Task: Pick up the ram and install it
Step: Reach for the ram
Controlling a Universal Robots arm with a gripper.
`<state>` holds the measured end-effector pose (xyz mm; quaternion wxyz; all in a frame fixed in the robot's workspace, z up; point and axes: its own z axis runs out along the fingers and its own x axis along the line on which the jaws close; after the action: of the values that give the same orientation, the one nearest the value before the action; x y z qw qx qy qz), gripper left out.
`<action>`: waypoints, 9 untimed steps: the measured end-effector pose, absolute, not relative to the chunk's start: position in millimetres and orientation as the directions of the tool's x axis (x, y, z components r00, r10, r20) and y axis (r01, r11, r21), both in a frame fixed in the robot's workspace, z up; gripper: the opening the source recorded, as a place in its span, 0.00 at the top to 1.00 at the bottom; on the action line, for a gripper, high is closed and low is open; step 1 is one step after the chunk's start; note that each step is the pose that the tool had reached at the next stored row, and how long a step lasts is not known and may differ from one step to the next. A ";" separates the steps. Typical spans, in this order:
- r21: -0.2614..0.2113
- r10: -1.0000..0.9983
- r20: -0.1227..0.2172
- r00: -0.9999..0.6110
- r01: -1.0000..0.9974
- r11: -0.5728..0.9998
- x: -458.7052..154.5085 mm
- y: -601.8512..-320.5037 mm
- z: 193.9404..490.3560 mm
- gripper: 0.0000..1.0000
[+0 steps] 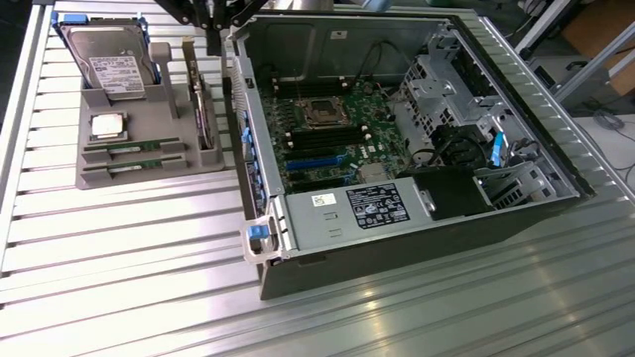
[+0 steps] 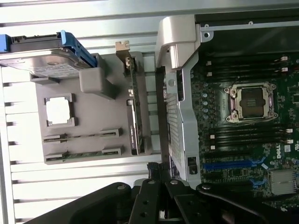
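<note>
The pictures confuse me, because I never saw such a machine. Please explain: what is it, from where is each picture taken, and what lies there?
The black part is a robot arm. One camera watches from outside; the other sits on the arm's wrist, looking down past its jaws. On the metal table stand an open computer case and a grey tray. The tray holds a hard drive, a square CPU chip and two ram sticks. The jaws are shut, holding no ram.

RAM: thin green circuit-board sticks half-hidden in grey plastic tray slots
HDD: silver hard drive, label txt unreadable
Black gripper: cut by exterior view's top edge
</note>
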<state>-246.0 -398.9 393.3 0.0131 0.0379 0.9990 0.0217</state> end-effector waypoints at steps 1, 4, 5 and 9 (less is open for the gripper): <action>0.044 0.076 -0.024 -0.997 0.075 0.996 -246.6 -398.9 393.3 0.89; 0.044 0.076 -0.025 -0.997 0.075 0.996 -249.4 -398.9 393.3 0.89; 0.044 0.076 -0.024 -0.997 0.075 0.996 -250.7 -398.9 393.3 0.89; 0.044 0.076 -0.025 -0.997 0.075 0.996 -253.9 -398.9 393.3 0.89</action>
<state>-253.9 -398.9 393.3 0.0131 0.0379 0.9990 0.0217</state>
